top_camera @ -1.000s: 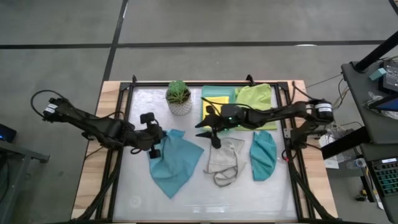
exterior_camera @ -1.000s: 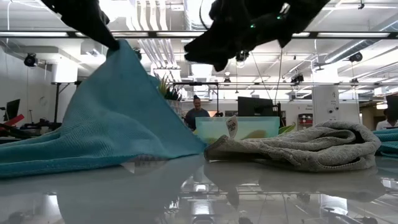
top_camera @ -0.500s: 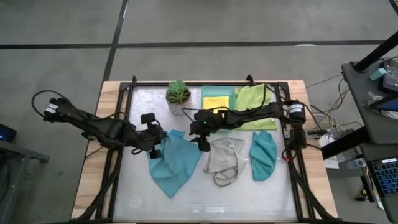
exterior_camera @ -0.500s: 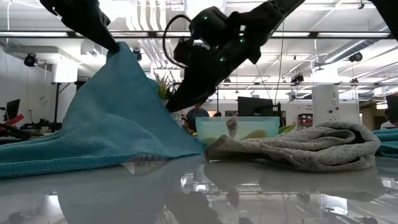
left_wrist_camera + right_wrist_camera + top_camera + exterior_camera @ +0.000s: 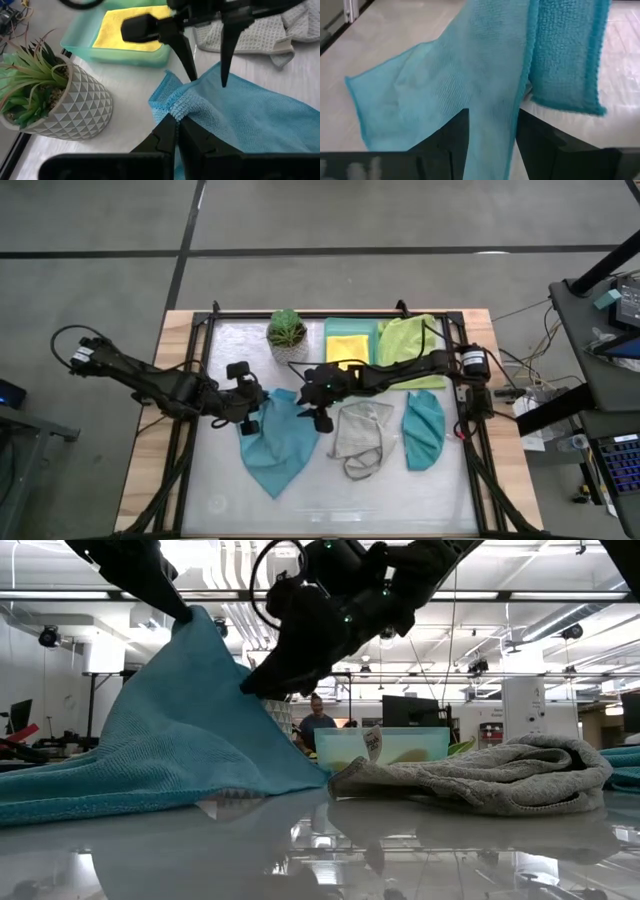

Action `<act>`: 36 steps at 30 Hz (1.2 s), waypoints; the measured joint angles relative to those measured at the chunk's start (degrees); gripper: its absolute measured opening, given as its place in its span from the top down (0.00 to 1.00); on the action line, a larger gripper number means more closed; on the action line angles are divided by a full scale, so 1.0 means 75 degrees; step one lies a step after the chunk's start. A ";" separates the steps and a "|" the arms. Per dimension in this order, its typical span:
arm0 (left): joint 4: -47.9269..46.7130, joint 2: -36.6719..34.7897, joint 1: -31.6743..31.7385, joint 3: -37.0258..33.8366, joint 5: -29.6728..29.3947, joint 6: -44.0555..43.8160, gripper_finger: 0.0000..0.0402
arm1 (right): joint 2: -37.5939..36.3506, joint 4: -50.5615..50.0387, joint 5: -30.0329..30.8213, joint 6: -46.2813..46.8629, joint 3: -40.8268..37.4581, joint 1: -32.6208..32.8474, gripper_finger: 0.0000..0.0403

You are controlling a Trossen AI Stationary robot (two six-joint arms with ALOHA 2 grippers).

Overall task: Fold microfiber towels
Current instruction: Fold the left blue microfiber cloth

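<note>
My left gripper is shut on the light blue towel, which rises to a peak and slopes down onto the table. My right gripper is open, fingers slanting down toward the table's left. They straddle the raised right edge of that towel, as the left wrist view also shows. The pale grey towel lies crumpled at the middle and the teal towel to its right. The lime green towel lies at the far right. The yellow towel lies in the mint tray. My left gripper pinches a bunched fold near the towel's far corner between its two shut fingers, slanting down from the table's left. That corner is lifted and the rest drapes down onto the table. My right gripper has the towel's edge between its open fingers; whether they touch it, I cannot tell.
A potted plant stands at the far side next to the mint tray. A black frame runs around the tabletop. Bare table lies along the near edge. A person shows in the room behind.
My right gripper has gone from above the grey towel toward the table's left and down to the light blue towel's raised right edge, where its fingers now straddle the cloth. The left gripper and the lifted corner have stayed still.
</note>
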 joint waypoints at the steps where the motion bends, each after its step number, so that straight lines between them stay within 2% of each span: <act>1: -0.0001 0.0008 0.0000 0.0000 0.0000 0.0000 1.00 | 0.0072 0.0080 0.0001 0.0062 0.0024 0.0000 0.64; 6: 0.0002 0.0030 0.0000 -0.0001 0.0006 0.0000 1.00 | 0.0545 0.0226 0.0033 0.0277 0.0369 0.0017 0.66; 9: 0.0000 0.0031 0.0000 -0.0014 0.0189 -0.0103 1.00 | 0.0695 -0.0074 0.0028 -0.0069 0.0526 0.0087 0.74; 13: 0.0033 0.0088 0.0000 -0.0037 0.1078 -0.0473 1.00 | 0.0463 -0.0686 -0.0059 -0.0790 0.0568 0.0229 0.94; 17: 0.0265 0.0369 -0.0012 -0.0127 0.2185 -0.0874 1.00 | 0.0147 -0.1693 -0.0710 -0.1769 0.0568 0.0402 0.97; 20: 0.1076 0.0846 -0.0032 -0.0286 0.3184 -0.0865 0.99 | 0.0006 -0.2332 -0.1009 -0.2124 0.0568 0.0655 0.98; 24: 0.1888 0.1749 -0.0064 -0.0326 0.3990 -0.0624 0.90 | -0.0007 -0.3144 -0.1338 -0.2395 0.0568 0.0996 0.98; 28: 0.1936 0.2374 -0.0047 -0.0278 0.4227 -0.0461 0.77 | -0.0007 -0.3872 -0.1337 -0.2702 0.0565 0.1223 0.98; 32: 0.1902 0.2531 -0.0036 -0.0238 0.4509 -0.0367 0.67 | -0.0007 -0.4157 -0.1339 -0.2817 0.0612 0.1297 0.98; 36: 0.1487 0.2376 0.0023 -0.0194 0.5206 -0.0237 0.63 | -0.0007 -0.4160 -0.1332 -0.2802 0.0629 0.1281 0.98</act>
